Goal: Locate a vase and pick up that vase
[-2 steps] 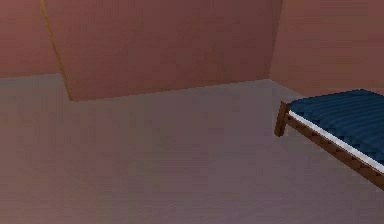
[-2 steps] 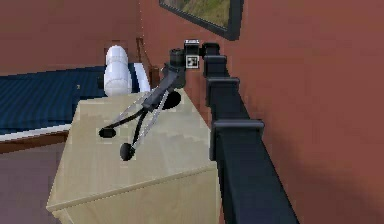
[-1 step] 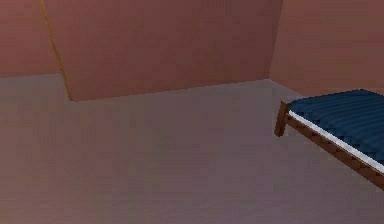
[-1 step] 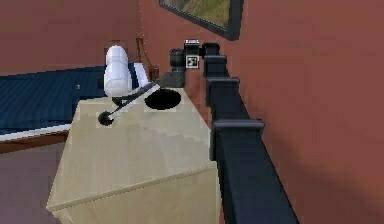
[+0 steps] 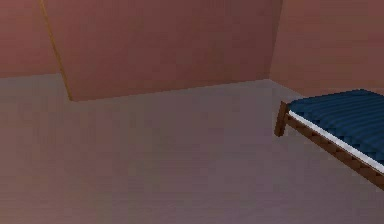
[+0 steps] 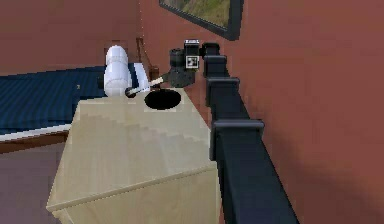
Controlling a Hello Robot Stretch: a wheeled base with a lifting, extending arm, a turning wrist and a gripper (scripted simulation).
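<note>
Standing near the far-left corner of a pale wooden cabinet's (image 6: 130, 165) tabletop, a tall white vase (image 6: 118, 68) rises upright in the arm side view, with a blue-covered bed (image 6: 40, 98) behind it to the left. The dark square arm (image 6: 238, 150) climbs from the bottom edge along the cabinet's right side, close to a reddish wall (image 6: 320, 110), and ends by 2 small white squares (image 6: 190, 47) with black marks. Left of those sits the gripper (image 6: 146, 86), its dark body pointing toward the vase and its 2 thin fingers (image 6: 150, 82) reaching to just beside the vase's lower half. Whether the fingers touch the vase cannot be told, and because the vase stands on the tabletop right at their tips, I cannot tell how the fingers are set or whether they hold anything. A flat, black, round patch (image 6: 162, 98) lies on the tabletop just below the gripper's body, to the right of the vase. A framed picture (image 6: 208, 14) hangs on the wall at the top. In the forward view a grey floor (image 5: 150, 150) runs to pinkish walls (image 5: 170, 45), and at the right edge stands the corner of the bed (image 5: 345, 118), with a dark blue mattress on a brown wooden frame and 1 leg showing.
</note>
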